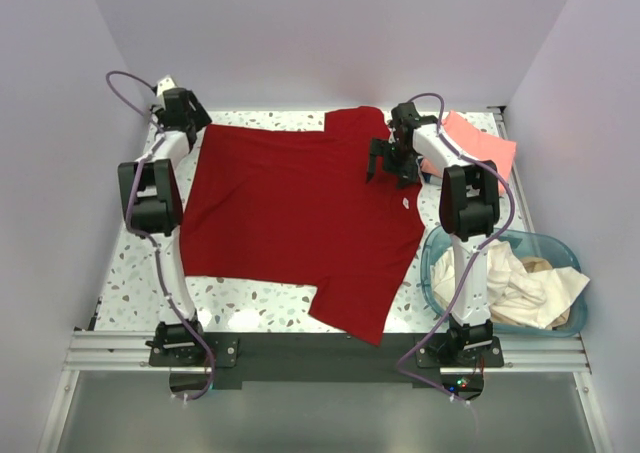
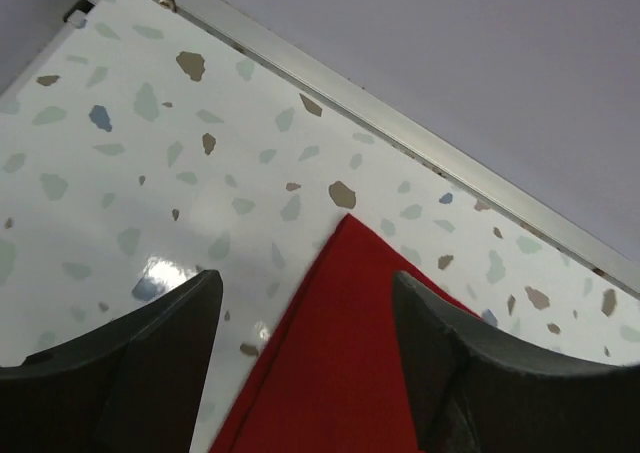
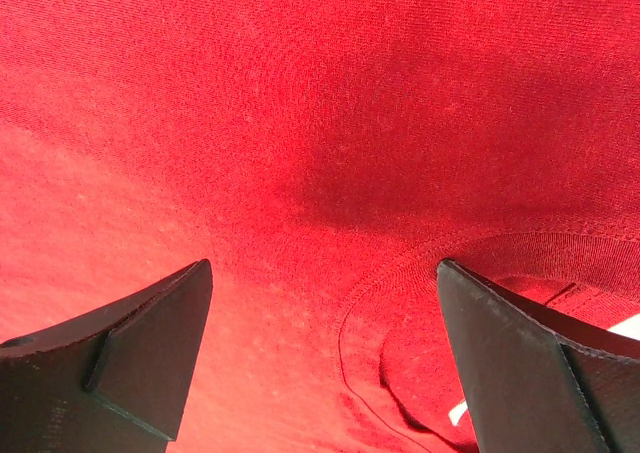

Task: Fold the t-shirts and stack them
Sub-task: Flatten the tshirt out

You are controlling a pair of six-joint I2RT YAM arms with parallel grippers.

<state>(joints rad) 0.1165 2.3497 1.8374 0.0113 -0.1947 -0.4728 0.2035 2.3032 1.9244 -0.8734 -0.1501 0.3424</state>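
Observation:
A large dark red t-shirt (image 1: pixel 290 213) lies spread flat over the speckled table, its white neck label (image 1: pixel 407 204) on the right. My left gripper (image 1: pixel 192 121) hangs open at the shirt's far left corner. In the left wrist view that corner (image 2: pixel 345 353) lies on the table between the gripper's (image 2: pixel 305 293) spread fingers (image 2: pixel 130 373). My right gripper (image 1: pixel 387 168) is open just above the shirt near the neck. The right wrist view shows the collar seam (image 3: pixel 420 273) between its jaws (image 3: pixel 325 273). A salmon-pink t-shirt (image 1: pixel 482 143) lies at the far right. Cream-white t-shirts (image 1: pixel 515 285) fill the basket.
A translucent teal basket (image 1: pixel 436 245) stands at the near right beside the right arm. The table's metal back rail (image 2: pixel 400 123) runs close behind the left gripper. Pale walls enclose the table on three sides. Bare terrazzo (image 1: pixel 240 295) shows along the near left.

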